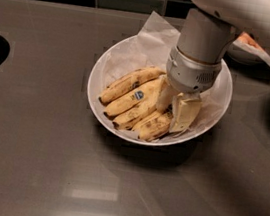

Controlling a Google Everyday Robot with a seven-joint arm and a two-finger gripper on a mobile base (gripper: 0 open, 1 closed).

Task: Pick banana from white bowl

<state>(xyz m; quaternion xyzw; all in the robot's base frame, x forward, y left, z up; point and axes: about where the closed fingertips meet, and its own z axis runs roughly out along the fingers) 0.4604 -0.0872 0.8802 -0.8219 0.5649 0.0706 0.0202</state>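
Although the arm [206,37] stands over the white bowl [98,82] with the hand [172,118] lowered among the fruit, treat the pick as not yet complete: every banana lies in the bowl and none is raised. You cannot tell from this view whether the hand is closed on fruit or merely set against it. Steps judged outstanding: secure the grip, lift clear of the rim, and verify that no neighbouring fruit is dragged along.

Materials, in descending order:

The surface [41,157] is dark grey, smooth and faintly reflective, with a pale glare patch in the foreground. The arm is a smooth pale cylinder ending in a grey collar; the hand below it is cream and flat-sided. The white bowl is wide, shallow, round and glossy. Crinkled white paper [153,37] lines it and rises in a peak past the far rim. Several curved bananas lie side by side in the bowl, touching one another.

The banana [153,126] to pick is probably the heavily brown-flecked one at the near edge of the group, with its far end hidden by the hand. Do not confuse it with the cleaner yellow banana [125,103], which carries a small blue sticker [138,95] at mid-body.
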